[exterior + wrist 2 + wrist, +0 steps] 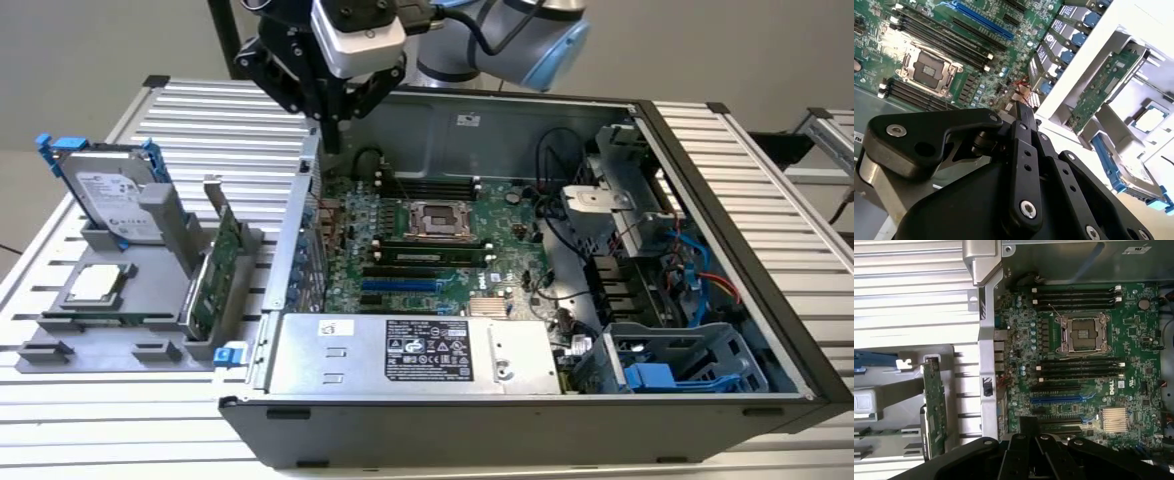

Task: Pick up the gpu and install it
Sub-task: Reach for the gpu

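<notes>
While the gpu (214, 275) stands outside the case wall (296, 230), the empty gripper (330, 140) hangs pinched together.

Arm (497, 22) is finished in silver-grey with a pale blue joint cap (566, 48), a white housing (358, 35) is mounted at the wrist, and the black gripper (1021, 109) links are fastened by silver screws (1028, 209).

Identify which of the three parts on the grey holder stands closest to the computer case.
The gpu, the green card on edge; hard drive and processor sit farther out.
</notes>
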### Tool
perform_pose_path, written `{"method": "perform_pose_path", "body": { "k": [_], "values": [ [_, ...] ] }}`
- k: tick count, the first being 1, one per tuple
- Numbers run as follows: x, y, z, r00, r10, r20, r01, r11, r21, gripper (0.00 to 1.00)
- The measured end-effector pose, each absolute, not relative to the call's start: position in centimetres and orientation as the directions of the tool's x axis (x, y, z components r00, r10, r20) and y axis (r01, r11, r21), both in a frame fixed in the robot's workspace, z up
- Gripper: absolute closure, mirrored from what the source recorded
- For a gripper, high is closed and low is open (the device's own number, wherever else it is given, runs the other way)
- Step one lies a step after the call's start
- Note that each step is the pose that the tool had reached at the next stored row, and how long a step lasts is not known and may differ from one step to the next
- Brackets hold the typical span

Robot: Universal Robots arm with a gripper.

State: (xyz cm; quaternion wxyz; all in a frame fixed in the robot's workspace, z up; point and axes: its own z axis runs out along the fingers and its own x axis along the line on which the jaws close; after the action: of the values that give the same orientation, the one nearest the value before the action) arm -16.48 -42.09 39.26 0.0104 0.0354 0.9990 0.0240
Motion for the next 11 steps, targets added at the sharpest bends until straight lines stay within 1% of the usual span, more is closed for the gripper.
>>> {"method": "perform_pose_path", "body": {
  "k": [11],
  "values": [
    [-17.37,-42.60,39.26,-0.997,0.071,-0.019,0.070,0.996,0.049,1.00]
  ]
}}
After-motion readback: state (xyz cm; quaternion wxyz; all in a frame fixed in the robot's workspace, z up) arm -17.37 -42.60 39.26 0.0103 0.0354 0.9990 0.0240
